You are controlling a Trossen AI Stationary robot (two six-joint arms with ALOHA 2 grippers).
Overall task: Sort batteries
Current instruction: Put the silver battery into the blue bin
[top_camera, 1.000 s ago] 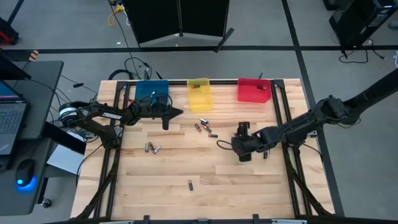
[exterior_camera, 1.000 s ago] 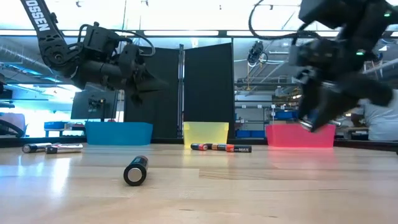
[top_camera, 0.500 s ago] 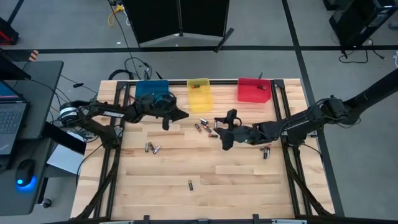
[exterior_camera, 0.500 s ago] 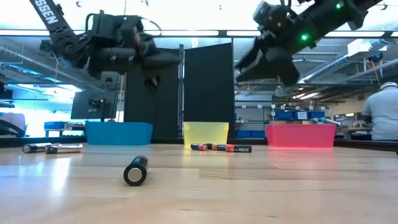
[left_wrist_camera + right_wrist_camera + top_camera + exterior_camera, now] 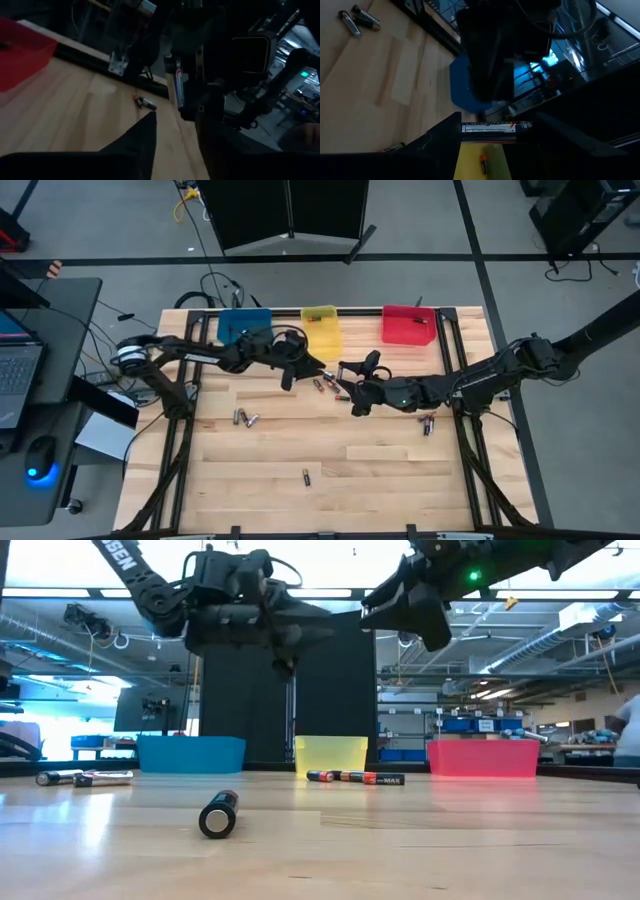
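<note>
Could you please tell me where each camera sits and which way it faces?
High: overhead, facing straight down on the table; both arms, left gripper and right gripper close together by the yellow bin.
Low: tabletop height, facing level across toward the blue bin; both arms overhead.
Left wrist: on the left arm, facing the right arm and red bin; left fingers below.
Right wrist: on the right arm, facing the left arm; right fingers hold a battery.
Shared: high and low both show the yellow bin.

Blue bin [image 5: 243, 324], yellow bin [image 5: 320, 330], red bin [image 5: 407, 325], pale wood table [image 5: 300, 445].
</note>
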